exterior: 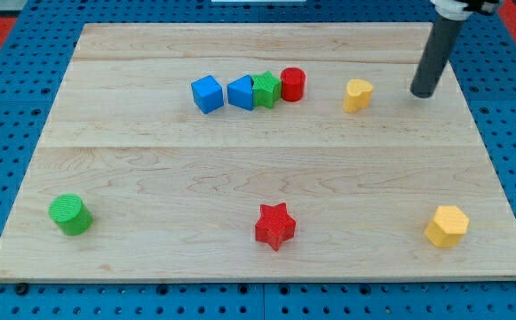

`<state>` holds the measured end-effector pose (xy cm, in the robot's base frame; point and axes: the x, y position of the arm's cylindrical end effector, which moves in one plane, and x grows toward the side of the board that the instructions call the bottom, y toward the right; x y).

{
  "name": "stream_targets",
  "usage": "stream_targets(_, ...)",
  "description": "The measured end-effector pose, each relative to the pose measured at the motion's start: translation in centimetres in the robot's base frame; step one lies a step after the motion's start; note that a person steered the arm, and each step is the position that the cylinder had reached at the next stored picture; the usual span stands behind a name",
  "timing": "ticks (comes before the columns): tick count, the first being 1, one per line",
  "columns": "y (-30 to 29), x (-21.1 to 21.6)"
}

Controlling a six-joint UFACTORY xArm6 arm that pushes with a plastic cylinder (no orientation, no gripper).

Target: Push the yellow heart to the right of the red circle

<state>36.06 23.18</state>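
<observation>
The yellow heart [357, 94] lies in the upper right part of the wooden board. The red circle [293, 84] stands to its left, at the right end of a row of blocks, with a gap between the two. My tip [423, 92] is on the board to the right of the yellow heart, apart from it by about a block's width. The dark rod rises from the tip toward the view's top right.
Left of the red circle, touching in a row, are a green star [265, 89], a blue block [241, 92] and a blue cube [208, 93]. A green cylinder [69, 214] sits bottom left, a red star [275, 226] bottom centre, a yellow hexagon [446, 226] bottom right.
</observation>
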Motion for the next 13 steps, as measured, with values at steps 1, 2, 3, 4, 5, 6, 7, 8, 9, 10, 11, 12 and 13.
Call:
stream_targets(1,-1.4,1.0)
stream_targets(2,-4.9,1.0)
stream_targets(3,-9.2,0.9)
stream_targets(4,-11.5,-0.5)
stream_targets(5,-10.6,-0.8)
stream_targets(6,-6.0,-1.2)
stream_targets(7,-5.5,-4.5)
stream_targets(8,-5.9,-7.4)
stream_targets(9,-8.8,-7.6)
stream_targets(10,-8.8,-6.1)
stream_targets(11,-8.8,-5.2)
stream_targets(12,-9.5,-4.4)
stream_targets(13,-9.9,-3.2)
